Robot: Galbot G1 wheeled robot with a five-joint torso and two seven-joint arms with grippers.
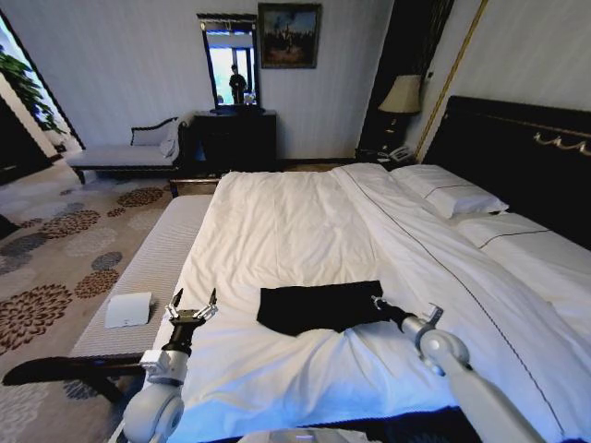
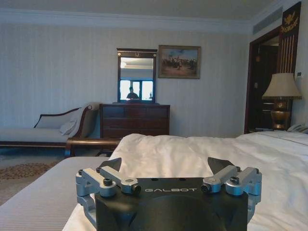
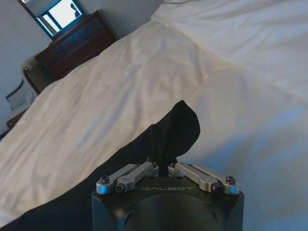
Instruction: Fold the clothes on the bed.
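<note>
The clothes, a single black garment, lie on the white duvet of the bed in the lower centre of the head view, already reduced to a compact rectangular bundle with no sleeves or lettering exposed. The right tool is at the bundle's right edge in that view, and the right wrist view shows its fingers drawn together, clamped on a raised tuck of the black fabric that stands up from the duvet. The left tool is positioned at the lower left of the head view, near the bed's left edge and well apart from the garment; its fingers are spread apart and hold nothing, as the left wrist view confirms. A grey upholstered bench runs along the left side of the bed. Assessment: folding appears well advanced, since the garment is already doubled into a narrow block. Remaining work is judged to be completing the fold of the gripped edge, releasing it, and flattening the bundle.
</note>
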